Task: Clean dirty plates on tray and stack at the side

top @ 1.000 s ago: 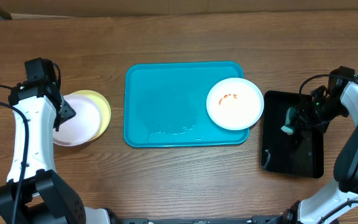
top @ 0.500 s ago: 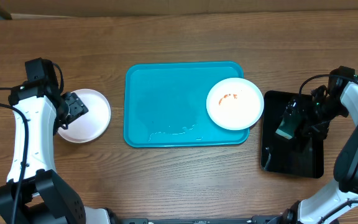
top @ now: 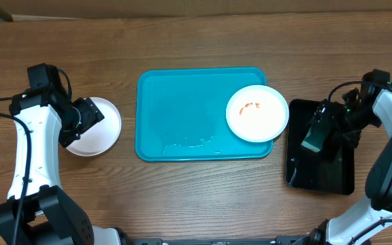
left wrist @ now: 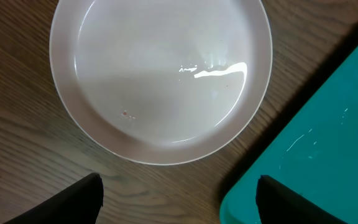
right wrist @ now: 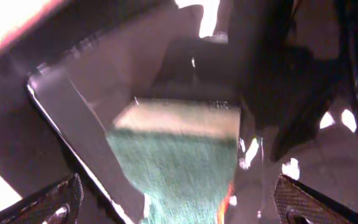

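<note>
The turquoise tray occupies the centre of the wooden worktop. A white plate with orange-red smears rests at the tray's right end. A clean white plate sits on the worktop at the frame's left, just beside the tray. The left tool hovers over that plate, fingers apart and empty. At the frame's right, above the black tray, the right tool is open around a green sponge.

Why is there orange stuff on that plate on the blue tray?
The white plate at the tray's right end has small orange-red smears, so it looks dirty. It also sticks out past the tray's right rim. The plate at the left looks nearly clean.
</note>
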Controlling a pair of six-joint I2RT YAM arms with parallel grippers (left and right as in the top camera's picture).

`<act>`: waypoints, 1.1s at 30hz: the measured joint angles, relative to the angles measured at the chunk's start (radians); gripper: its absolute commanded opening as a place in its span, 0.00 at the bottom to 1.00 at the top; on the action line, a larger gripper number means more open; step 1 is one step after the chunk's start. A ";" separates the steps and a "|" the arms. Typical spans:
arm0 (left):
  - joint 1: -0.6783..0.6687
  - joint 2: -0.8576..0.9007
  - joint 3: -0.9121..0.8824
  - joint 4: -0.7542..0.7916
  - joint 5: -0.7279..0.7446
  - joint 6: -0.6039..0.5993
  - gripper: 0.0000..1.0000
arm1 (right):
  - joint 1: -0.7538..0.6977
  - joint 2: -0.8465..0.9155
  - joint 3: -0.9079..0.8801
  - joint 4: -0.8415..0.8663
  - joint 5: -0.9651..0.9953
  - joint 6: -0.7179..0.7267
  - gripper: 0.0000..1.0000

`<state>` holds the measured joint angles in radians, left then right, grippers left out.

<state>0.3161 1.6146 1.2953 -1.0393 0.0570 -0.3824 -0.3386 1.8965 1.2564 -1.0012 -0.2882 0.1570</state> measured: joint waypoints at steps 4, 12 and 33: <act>0.000 0.000 0.000 -0.007 0.005 0.000 0.80 | 0.000 0.000 0.000 0.085 0.000 -0.001 1.00; 0.000 0.000 0.000 0.002 0.012 0.000 0.79 | 0.000 0.000 0.000 0.197 0.000 0.000 1.00; 0.000 0.000 0.000 0.042 0.014 -0.001 0.78 | 0.000 0.000 0.000 0.208 0.000 0.000 1.00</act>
<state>0.3161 1.6146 1.2953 -0.9977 0.0715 -0.3836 -0.3386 1.8965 1.2564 -0.7929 -0.2886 0.1566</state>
